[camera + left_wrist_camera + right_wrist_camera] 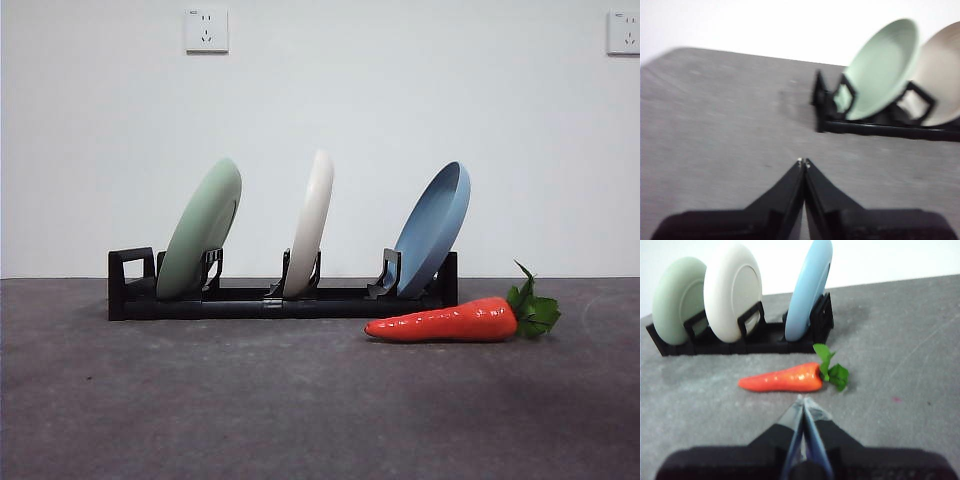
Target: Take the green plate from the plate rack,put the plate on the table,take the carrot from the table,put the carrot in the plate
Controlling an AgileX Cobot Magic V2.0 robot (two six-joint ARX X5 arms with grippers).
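Note:
The green plate (201, 229) stands tilted in the left slot of the black plate rack (250, 301) on the dark grey table (300, 400). It also shows in the left wrist view (881, 67) and the right wrist view (677, 300). The carrot (450, 321) lies on the table in front of the rack's right end, leaves to the right. My left gripper (803, 162) is shut and empty, well short of the rack's looped end (821, 102). My right gripper (803, 401) is shut and empty, well short of the carrot (782, 380). Neither arm shows in the front view.
A cream-white plate (311, 222) stands in the rack's middle slot and a blue plate (435, 227) in the right slot. A white wall with two sockets (206, 30) stands behind the table.

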